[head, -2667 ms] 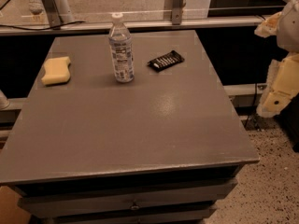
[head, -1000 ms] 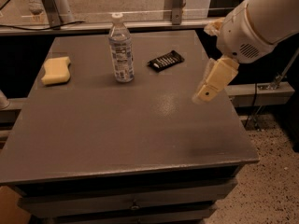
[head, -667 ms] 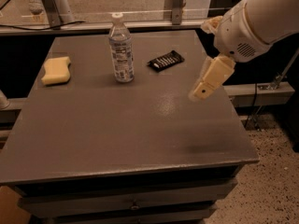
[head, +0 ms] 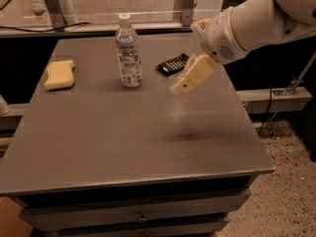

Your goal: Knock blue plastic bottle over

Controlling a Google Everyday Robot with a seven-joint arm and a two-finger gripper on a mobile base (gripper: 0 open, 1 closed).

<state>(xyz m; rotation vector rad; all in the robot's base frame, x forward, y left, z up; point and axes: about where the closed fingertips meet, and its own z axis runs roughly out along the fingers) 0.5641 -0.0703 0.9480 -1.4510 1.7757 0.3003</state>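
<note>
Blue plastic bottle (head: pixel 128 53) upright on the grey tabletop (head: pixel 138 147), near the far edge, a bit left of middle. Gripper (head: pixel 187 80) hangs above the far right part of the top, right of the bottle, not touching it; open. Yellow sponge (head: pixel 60 74) by left edge. Black wrapped bar (head: pixel 173 64) between bottle and gripper.

The blue plastic bottle (head: pixel 128 53) is showing clear, glossy plastic. The table (head: pixel 123 132) is looking matt and smooth. The gripper (head: pixel 183 84), hovering over the table near the bottle, is showing smooth cream plastic. The yellow sponge (head: pixel 59 74) is looking dull.
</note>
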